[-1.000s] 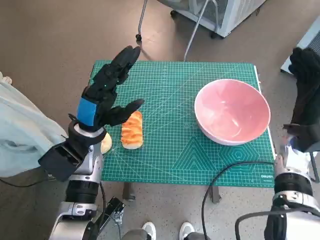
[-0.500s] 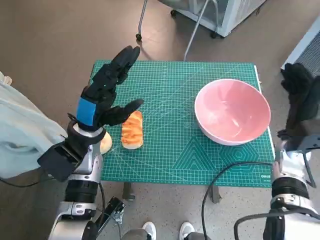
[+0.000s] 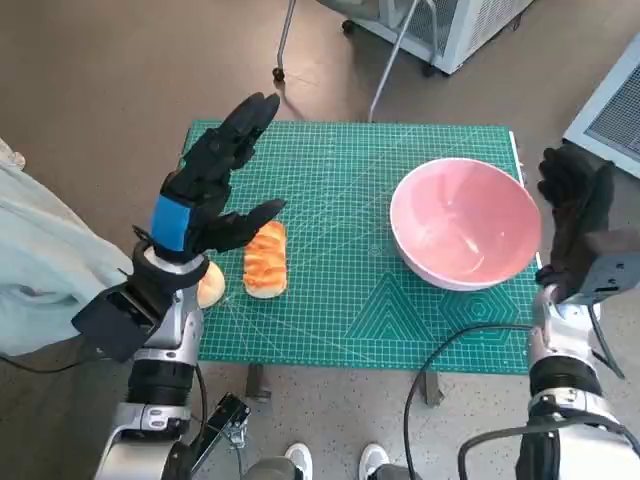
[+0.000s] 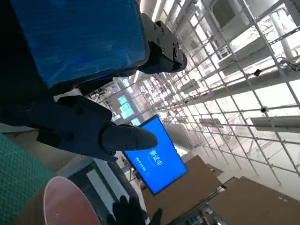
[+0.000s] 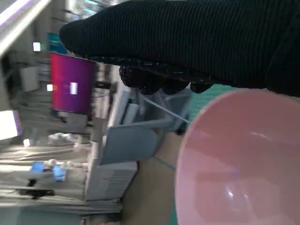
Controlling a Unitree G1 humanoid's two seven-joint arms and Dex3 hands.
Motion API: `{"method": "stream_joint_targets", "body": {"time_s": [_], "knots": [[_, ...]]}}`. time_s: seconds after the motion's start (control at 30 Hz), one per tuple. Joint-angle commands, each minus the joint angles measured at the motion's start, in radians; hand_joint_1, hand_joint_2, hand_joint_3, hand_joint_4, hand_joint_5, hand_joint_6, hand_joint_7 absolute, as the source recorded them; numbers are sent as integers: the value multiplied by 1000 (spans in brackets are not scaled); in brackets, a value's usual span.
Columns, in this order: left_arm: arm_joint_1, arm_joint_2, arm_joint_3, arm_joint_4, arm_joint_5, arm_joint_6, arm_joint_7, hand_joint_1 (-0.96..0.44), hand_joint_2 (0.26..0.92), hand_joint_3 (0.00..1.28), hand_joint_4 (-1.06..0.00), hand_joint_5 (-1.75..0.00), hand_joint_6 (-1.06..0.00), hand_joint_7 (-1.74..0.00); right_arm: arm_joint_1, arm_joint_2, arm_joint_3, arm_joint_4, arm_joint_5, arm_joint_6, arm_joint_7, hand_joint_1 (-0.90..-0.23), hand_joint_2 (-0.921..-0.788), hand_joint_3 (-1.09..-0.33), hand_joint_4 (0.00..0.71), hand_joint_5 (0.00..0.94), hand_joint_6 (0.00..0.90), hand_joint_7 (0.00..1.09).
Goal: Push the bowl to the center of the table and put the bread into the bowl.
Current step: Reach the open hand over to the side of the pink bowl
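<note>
A pink bowl (image 3: pixel 465 222) stands on the right part of the green cutting mat (image 3: pixel 340 300), close to its right edge; the right wrist view shows the bowl (image 5: pixel 239 164) at its lower right. An orange-crusted bread (image 3: pixel 265 259) lies on the left part of the mat. My left hand (image 3: pixel 212 185), black with blue tape, hovers above and left of the bread, fingers spread, holding nothing. My gloved right hand (image 3: pixel 570 210) stands upright just right of the bowl, fingers apart, empty; whether it touches the rim is unclear. The left wrist view shows the bowl rim (image 4: pixel 65 206) past my left hand (image 4: pixel 84 126).
A round bun (image 3: pixel 209 285) lies at the mat's left edge, partly under my left forearm. A pale cloth (image 3: pixel 40 270) hangs at far left. A chair leg (image 3: pixel 283 40) and a white cabinet (image 3: pixel 440 25) stand beyond the table. A black cable (image 3: pixel 440 360) runs below the front edge.
My right hand has come in leftward from the picture's right edge to stand beside the bowl. The left hand, the bread and the bowl have not moved.
</note>
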Motion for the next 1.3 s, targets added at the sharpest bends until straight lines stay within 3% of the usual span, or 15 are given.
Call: {"method": "stream_joint_targets", "body": {"time_s": [0.03,0.3,0.7,0.97,1.3], "knots": [[13,8,5,-12,-16,10,-7,-346,921,212,-296,-1,-421,-42,2,32,-35,22,39,57,39,-509,-921,-823,247,9,81,603],[23,8,6,-22,-18,15,-10,-338,921,213,-295,0,-423,-42,-8,58,-37,29,28,105,24,-512,-921,-790,257,5,138,521],[46,11,10,-41,-21,15,-14,-344,921,211,-291,0,-422,-39,-32,99,-63,36,45,179,34,-489,-921,-799,265,7,141,467],[59,11,12,-44,-22,10,-16,-358,921,209,-290,0,-423,-37,-53,147,-105,38,84,211,55,-466,-921,-801,279,12,166,457],[85,14,14,-56,-31,12,-18,-367,921,206,-291,0,-424,-34,-74,193,-106,42,76,234,39,-506,-921,-790,262,2,200,450]]}}
